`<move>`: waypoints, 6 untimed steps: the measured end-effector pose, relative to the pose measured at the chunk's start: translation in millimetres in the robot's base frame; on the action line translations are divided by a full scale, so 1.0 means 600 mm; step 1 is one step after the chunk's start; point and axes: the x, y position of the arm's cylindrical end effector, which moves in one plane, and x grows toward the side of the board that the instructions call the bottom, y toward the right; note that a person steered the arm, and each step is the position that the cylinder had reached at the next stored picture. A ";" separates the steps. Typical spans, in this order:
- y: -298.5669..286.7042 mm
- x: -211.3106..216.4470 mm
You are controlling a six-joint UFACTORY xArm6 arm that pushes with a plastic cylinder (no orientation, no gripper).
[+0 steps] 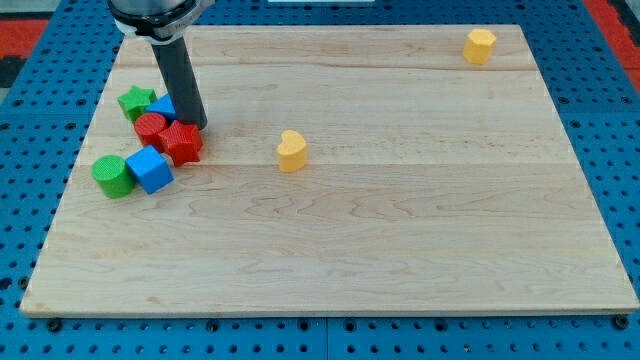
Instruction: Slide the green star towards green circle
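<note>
Green circle nearest, green star behind, upright rod, my tip beside red star

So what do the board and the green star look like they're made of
The board looks like pale wood with a smooth matte finish: grain lines and plank seams run across it. The green star looks like plastic, probably 3D-printed, going by its even colour and faint ridged texture, though that is hard to confirm.
</note>
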 end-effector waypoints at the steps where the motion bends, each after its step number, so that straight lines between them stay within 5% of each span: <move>1: 0.033 -0.014; 3: -0.100 -0.097; 6: -0.162 -0.072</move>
